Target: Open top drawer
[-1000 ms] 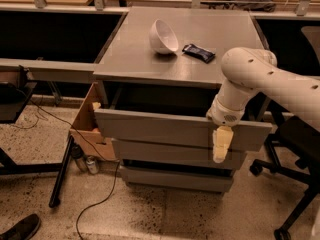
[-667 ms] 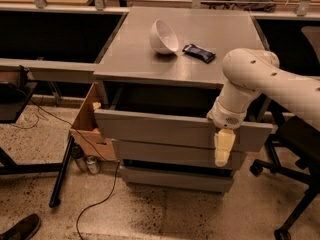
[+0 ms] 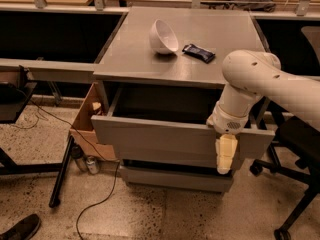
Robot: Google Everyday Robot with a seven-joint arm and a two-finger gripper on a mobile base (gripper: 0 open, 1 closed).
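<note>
The top drawer (image 3: 165, 136) is a wide grey handleless drawer with a flat front, pulled out from the grey cabinet, its dark inside showing behind the front panel. My white arm reaches in from the right. My gripper (image 3: 226, 154) hangs down over the right end of the drawer's front panel, its pale fingers (image 3: 226, 156) pointing at the floor in front of the panel. Two narrower grey drawer fronts (image 3: 175, 176) sit below, pushed in further.
A white bowl (image 3: 163, 36) lies tipped on the cabinet top (image 3: 150, 59) beside a dark snack packet (image 3: 198, 53). A cardboard box (image 3: 85, 119) stands at the cabinet's left. A cable and a black stand leg (image 3: 61, 171) cross the floor. An office chair (image 3: 295, 149) stands at right.
The drawer stands slightly further out, and the gripper has moved a little towards the camera with it. The bowl and packet have not moved.
</note>
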